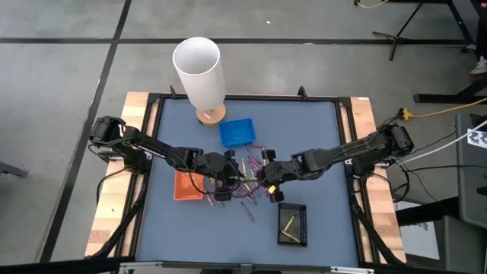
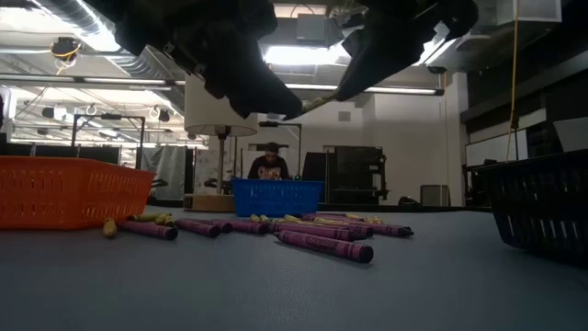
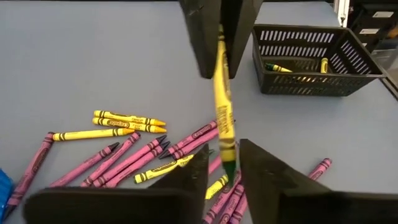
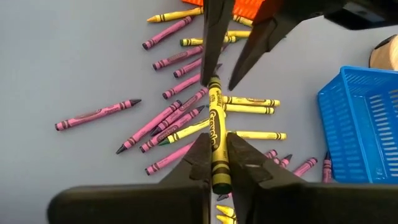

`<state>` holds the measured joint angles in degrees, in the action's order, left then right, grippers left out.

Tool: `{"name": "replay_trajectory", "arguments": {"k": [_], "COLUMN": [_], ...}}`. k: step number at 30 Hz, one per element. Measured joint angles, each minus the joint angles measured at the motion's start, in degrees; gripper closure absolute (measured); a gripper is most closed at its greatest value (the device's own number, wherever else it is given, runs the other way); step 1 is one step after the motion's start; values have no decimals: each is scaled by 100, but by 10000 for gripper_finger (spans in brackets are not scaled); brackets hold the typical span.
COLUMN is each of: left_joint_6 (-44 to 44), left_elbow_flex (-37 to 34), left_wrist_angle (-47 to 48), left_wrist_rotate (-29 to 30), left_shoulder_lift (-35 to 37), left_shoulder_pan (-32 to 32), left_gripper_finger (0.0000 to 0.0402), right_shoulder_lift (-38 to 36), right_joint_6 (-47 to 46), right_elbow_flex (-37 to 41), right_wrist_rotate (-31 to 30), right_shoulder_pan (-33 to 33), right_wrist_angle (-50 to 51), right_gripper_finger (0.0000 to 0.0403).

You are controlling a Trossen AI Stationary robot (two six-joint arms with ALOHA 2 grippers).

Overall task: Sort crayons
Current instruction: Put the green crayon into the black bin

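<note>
Three small trays sat on the blue-grey worktop (image 1: 312, 152). The black tray (image 1: 292, 224) lay nearest the front edge; the left wrist view showed two yellow crayons (image 3: 322, 65) inside it. The blue tray (image 1: 237, 133) stood toward the back, beside a white cylinder (image 1: 199, 72) on a round wooden base. The right wrist view showed nothing in the part of the blue tray it saw. The orange tray (image 1: 185, 185) lay partly under the left arm, and what it held could not be told.

Above the middle of the worktop the two end effectors met over one yellow crayon (image 4: 216, 134). The right end effector (image 4: 216, 160) was clenched on its upper end. The left end effector (image 3: 222, 167) had its fingers parted around the other end, the tip between them without clear contact.

The loose crayons (image 4: 180, 118) lay scattered on the worktop between the orange and black trays, purple-pink ones and yellow ones mixed. The right wrist view showed roughly a dozen purple-pink and some eight yellow; an exact count was not possible, as several overlapped. Only the low view showed the room behind, where a person (image 2: 269, 165) sat beyond the blue tray.
</note>
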<state>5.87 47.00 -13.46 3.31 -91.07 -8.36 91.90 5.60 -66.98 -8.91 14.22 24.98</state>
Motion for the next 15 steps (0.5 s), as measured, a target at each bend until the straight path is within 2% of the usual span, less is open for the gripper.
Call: {"name": "replay_trajectory", "arguments": {"k": [7,15], "left_joint_6": [0,0], "left_elbow_flex": [0,0], "left_wrist_angle": [97,99], "left_wrist_rotate": [-2,15], "left_shoulder_lift": [0,0], "left_shoulder_pan": [-40,-46], "left_gripper_finger": [267,253], "right_shoulder_lift": [0,0], "right_joint_6": [-905,-2327], "right_elbow_flex": [-2,-2], "right_wrist_rotate": [976,3261], "right_shoulder_pan": [3,71], "right_wrist_angle": [780,1550], "right_gripper_finger": [372,375]}}
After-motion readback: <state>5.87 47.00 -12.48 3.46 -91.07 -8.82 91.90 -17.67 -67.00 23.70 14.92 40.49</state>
